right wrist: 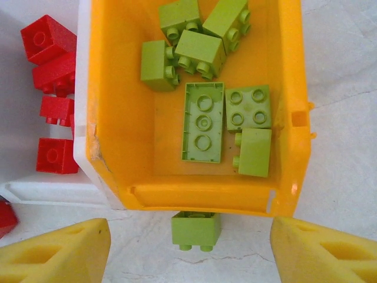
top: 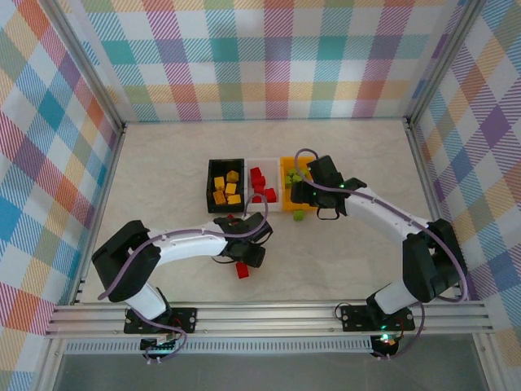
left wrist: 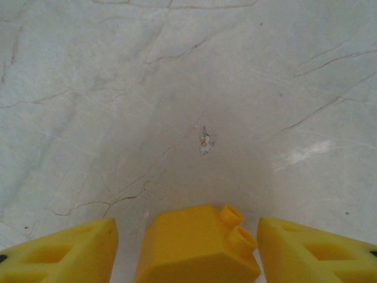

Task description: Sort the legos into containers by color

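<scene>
The counter is a smooth, pale stone-look surface with fine grey veins and a soft sheen. The orange bin is glossy moulded plastic, scuffed whitish at one corner, beside a milky white bin; the lime bricks, red bricks and yellow brick are smooth, hard plastic. The jaws look like matt yellow plastic, and the frame rails like brushed metal.

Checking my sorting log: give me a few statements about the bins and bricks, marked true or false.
1. The orange bin holds only green bricks. True.
2. The left gripper has a red brick between its fingers. False: a yellow brick.
3. One green brick lies on the table outside the orange bin. True.
4. The black bin holds red bricks. False: yellow-orange bricks; the red bricks are in the white bin.
</scene>
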`<action>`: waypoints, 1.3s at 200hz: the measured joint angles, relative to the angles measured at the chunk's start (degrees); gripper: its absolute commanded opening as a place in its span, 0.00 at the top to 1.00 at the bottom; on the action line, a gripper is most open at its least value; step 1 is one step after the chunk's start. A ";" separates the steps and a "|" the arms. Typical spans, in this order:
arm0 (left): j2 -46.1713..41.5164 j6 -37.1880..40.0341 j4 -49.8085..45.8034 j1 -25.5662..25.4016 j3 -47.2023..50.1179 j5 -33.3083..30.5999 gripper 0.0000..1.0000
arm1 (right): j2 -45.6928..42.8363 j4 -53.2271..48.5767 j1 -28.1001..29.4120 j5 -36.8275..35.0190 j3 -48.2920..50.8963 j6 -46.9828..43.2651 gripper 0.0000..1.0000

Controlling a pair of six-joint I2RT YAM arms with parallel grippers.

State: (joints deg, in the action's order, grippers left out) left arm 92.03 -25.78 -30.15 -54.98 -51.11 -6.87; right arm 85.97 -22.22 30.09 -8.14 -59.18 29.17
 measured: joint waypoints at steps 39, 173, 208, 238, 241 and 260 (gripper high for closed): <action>0.15 -0.24 -0.15 -0.46 0.00 -1.20 0.60 | -0.02 0.20 -0.28 0.00 0.63 0.02 0.28; -7.32 -0.24 2.14 21.70 -13.35 -6.51 0.64 | -1.99 1.20 -0.50 0.04 3.65 0.46 0.28; 3.13 0.20 3.72 23.87 -21.18 -9.35 0.64 | -3.23 1.64 -0.50 0.07 4.96 0.48 0.28; 9.31 0.17 3.82 24.92 -24.90 -11.28 0.61 | -5.66 1.68 -0.50 0.31 5.95 0.63 0.27; 9.81 0.15 3.74 25.14 -25.29 -11.50 0.60 | -5.92 1.66 -0.50 0.31 6.01 0.63 0.27; 12.20 0.22 3.52 25.75 -27.56 -12.39 0.50 | -7.50 1.66 -0.50 0.52 6.51 0.63 0.27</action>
State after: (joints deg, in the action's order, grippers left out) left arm 104.22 -25.56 -26.63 -29.23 -78.67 -19.27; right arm 78.48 -20.56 29.58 -7.62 -52.66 29.80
